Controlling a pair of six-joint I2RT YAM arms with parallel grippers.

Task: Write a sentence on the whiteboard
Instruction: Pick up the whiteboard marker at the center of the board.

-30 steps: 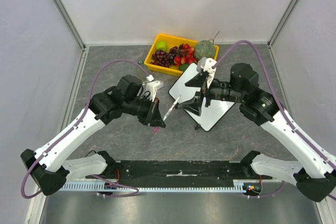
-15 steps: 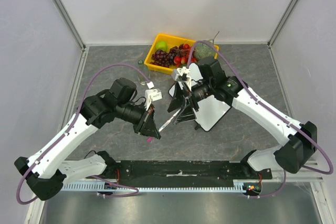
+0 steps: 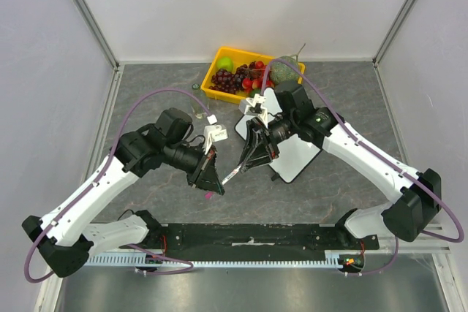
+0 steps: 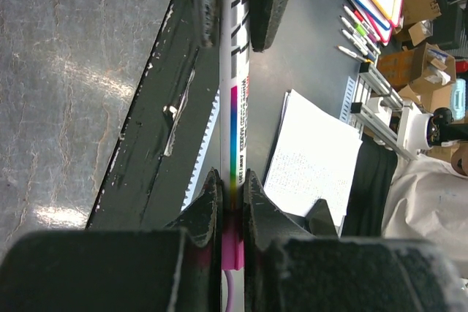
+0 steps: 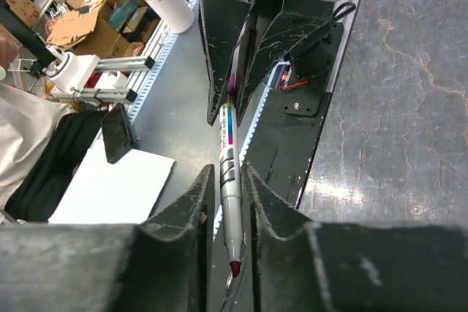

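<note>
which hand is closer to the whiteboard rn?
Right. The right hand sits just left of the whiteboard; the left hand is farther left, holding the marker.

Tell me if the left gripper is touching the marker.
Touching. The left wrist view shows the left gripper shut on the marker, both fingers against its barrel.

At the middle of the counter's (image 3: 146, 107) far edge: a tray (image 3: 216, 96) with fruit (image 3: 241, 78) inside. Just in front of the tray, a bit toward the right edge: the whiteboard (image 3: 300, 155), on the counter, one corner pointing at the near edge. Left of the whiteboard, above the middle of the counter: a marker (image 3: 232, 174), near end pinched in the left pincer (image 3: 213, 180), far end between the fingers of the right pincer (image 3: 247, 164).
</note>
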